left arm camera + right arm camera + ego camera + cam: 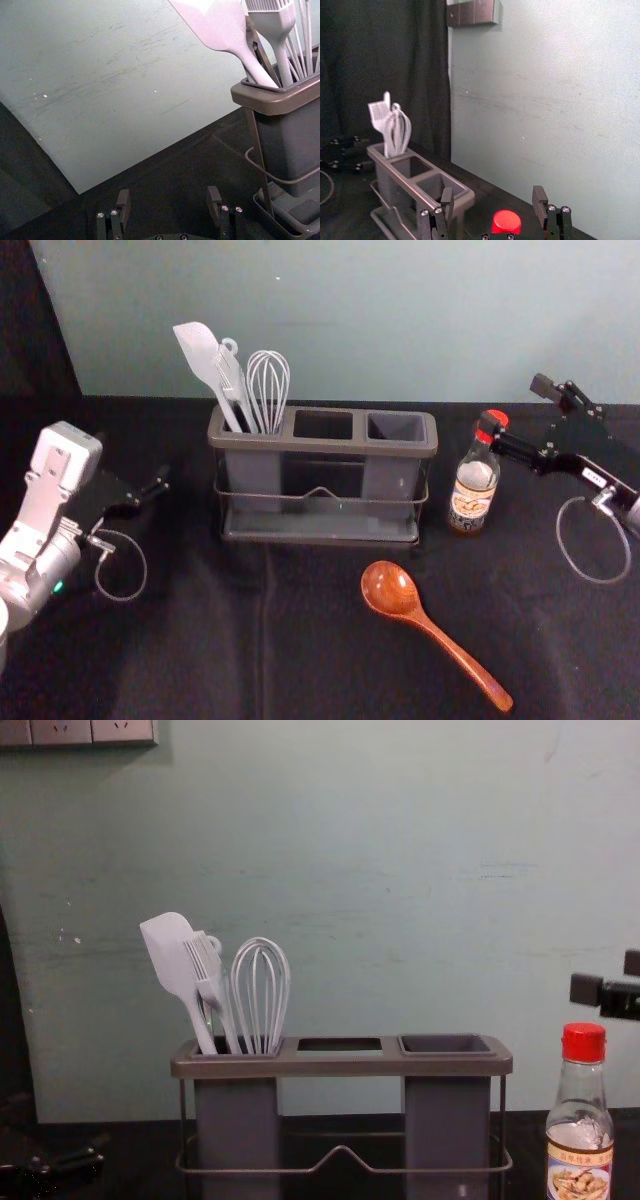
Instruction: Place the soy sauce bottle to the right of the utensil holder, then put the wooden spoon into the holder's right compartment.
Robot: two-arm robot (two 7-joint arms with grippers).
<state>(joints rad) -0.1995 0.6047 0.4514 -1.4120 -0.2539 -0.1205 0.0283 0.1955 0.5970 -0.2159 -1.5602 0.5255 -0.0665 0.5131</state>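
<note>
Black cloth (200, 640) | right jaws (514, 406) wide open, empty, above bottle (473, 495) | left jaws (132, 460) likewise, left of holder (322, 447)

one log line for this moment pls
soy sauce bottle: upright, right of holder; right gripper: open near cap; wooden spoon: on table; left gripper: open

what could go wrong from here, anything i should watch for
The open black right hand is close to the red cap of the clear glass soy sauce bottle; a sideways move could tip the bottle.

The bottle stands near the right end of the grey utensil holder, so an arm bringing the spoon there might bump it.

The reddish-brown wooden spoon lies flat and slanted on the black cloth; an off-centre grip could let it twist and miss the right compartment.
</note>
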